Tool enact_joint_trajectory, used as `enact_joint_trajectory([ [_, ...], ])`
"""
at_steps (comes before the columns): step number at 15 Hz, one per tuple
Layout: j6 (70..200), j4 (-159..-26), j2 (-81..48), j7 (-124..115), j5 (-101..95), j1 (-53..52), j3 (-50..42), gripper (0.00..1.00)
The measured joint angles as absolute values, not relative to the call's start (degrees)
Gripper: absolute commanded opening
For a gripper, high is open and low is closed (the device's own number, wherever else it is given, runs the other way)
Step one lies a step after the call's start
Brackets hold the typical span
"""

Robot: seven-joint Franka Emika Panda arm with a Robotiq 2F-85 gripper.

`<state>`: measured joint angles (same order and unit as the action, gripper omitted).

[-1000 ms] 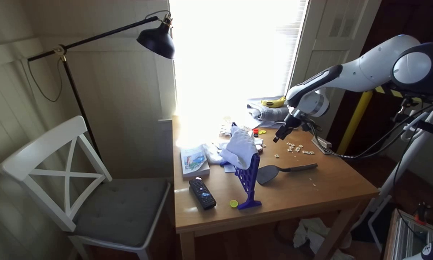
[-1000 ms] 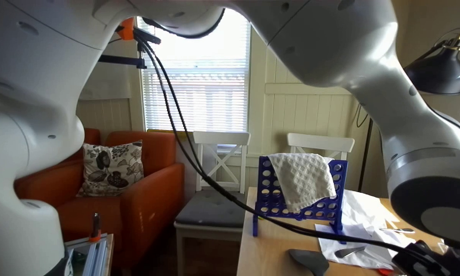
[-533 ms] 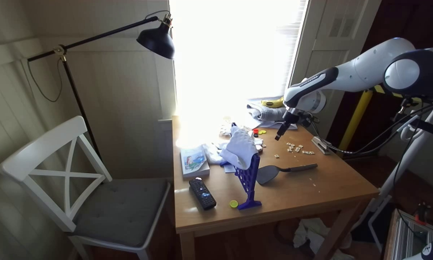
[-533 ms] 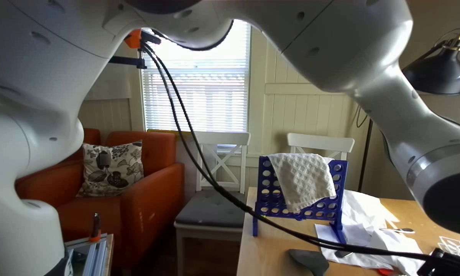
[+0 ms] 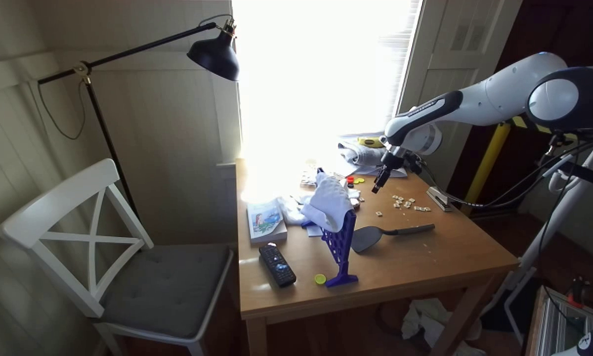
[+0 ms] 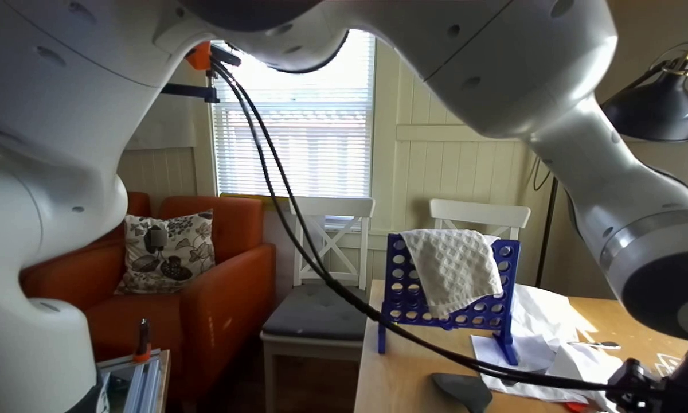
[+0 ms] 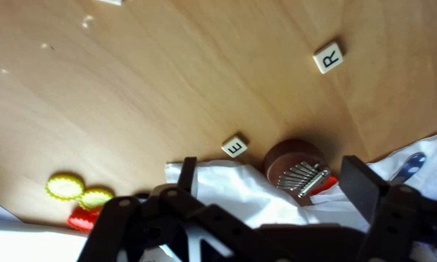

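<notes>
1. The gripper (image 7: pixel 271 169) hangs above the wooden table (image 5: pixel 454 254), its jaws spread wide
2. Below, between them in the wrist view, a round kalimba (image 7: pixel 295 167) lies at the edge of a crumpled white sheet (image 7: pixel 253 198)
3. An E letter tile (image 7: pixel 234 146) sits just beside the kalimba, an R tile (image 7: pixel 328 58) farther off

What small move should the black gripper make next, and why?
Perhaps lower the gripper slightly toward the round, reddish-brown, metal-tined thumb piano: the open, empty jaws hover above the wooden table, and the wrist view shows the thumb piano between them.
</notes>
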<state>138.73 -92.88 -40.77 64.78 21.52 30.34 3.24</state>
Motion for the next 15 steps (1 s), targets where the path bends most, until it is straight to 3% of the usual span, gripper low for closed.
enact_joint_trajectory([
  [6,129.7,-88.7,-41.9,72.3,14.2,28.2,1.8,1.0],
  [15,130.5,-85.6,-44.2,79.9,9.4,25.9,0.0,1.0],
])
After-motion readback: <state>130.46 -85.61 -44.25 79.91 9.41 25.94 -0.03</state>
